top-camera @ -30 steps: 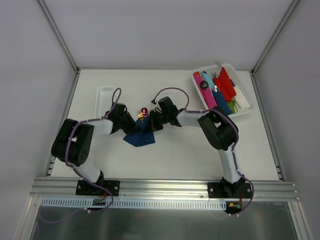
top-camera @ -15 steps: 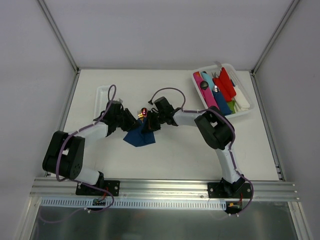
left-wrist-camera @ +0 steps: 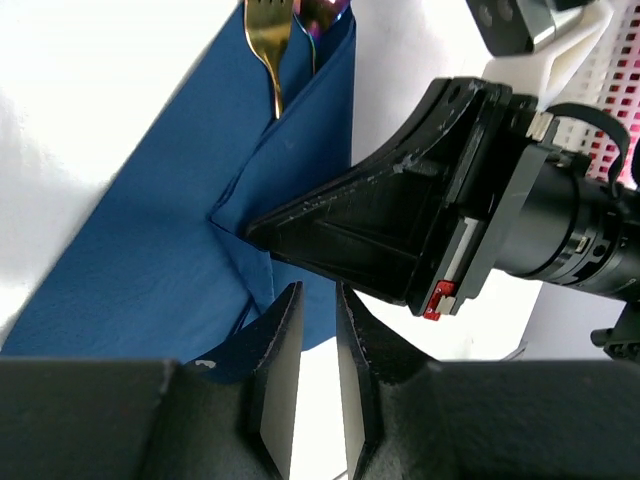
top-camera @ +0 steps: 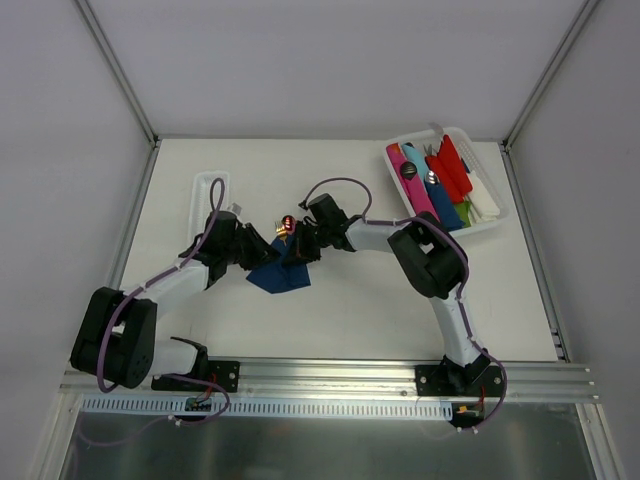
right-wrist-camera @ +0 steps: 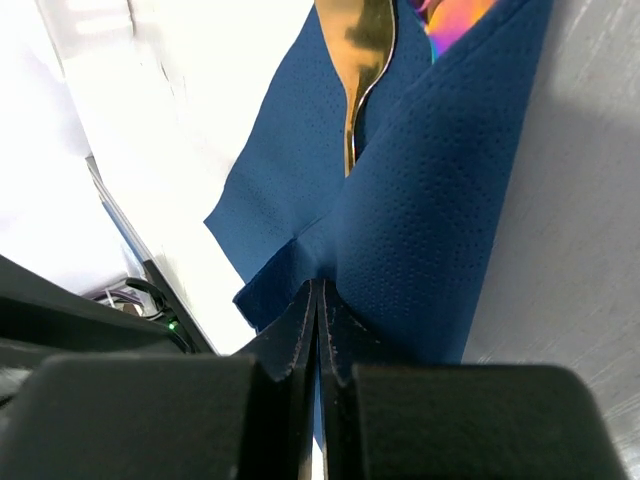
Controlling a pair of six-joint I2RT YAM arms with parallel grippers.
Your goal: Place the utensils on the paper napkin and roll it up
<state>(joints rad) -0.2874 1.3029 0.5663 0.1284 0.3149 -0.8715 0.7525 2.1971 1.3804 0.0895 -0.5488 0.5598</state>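
Note:
The navy paper napkin (top-camera: 283, 272) lies mid-table with one side folded up over the utensils. Their shiny heads (top-camera: 288, 223) stick out at its far corner. In the left wrist view the napkin (left-wrist-camera: 130, 260) shows a gold fork (left-wrist-camera: 265, 40). In the right wrist view the napkin (right-wrist-camera: 440, 200) shows a gold fork (right-wrist-camera: 360, 40) and an iridescent piece (right-wrist-camera: 455, 18). My right gripper (top-camera: 299, 247) (right-wrist-camera: 318, 288) is shut on the folded napkin edge. My left gripper (top-camera: 257, 247) (left-wrist-camera: 318, 290) is slightly open and empty at the napkin's near-left edge, with bare table between its fingers.
A narrow white tray (top-camera: 210, 188) lies at the back left, beside my left arm. A white basket (top-camera: 455, 132) with pink, red, blue and white plastic items stands at the back right. My right gripper's body (left-wrist-camera: 400, 230) sits close in front of my left fingers.
My left arm has swung left and stretched out, and its gripper has drawn back slightly from the napkin. The right gripper has kept its pinch on the fold.

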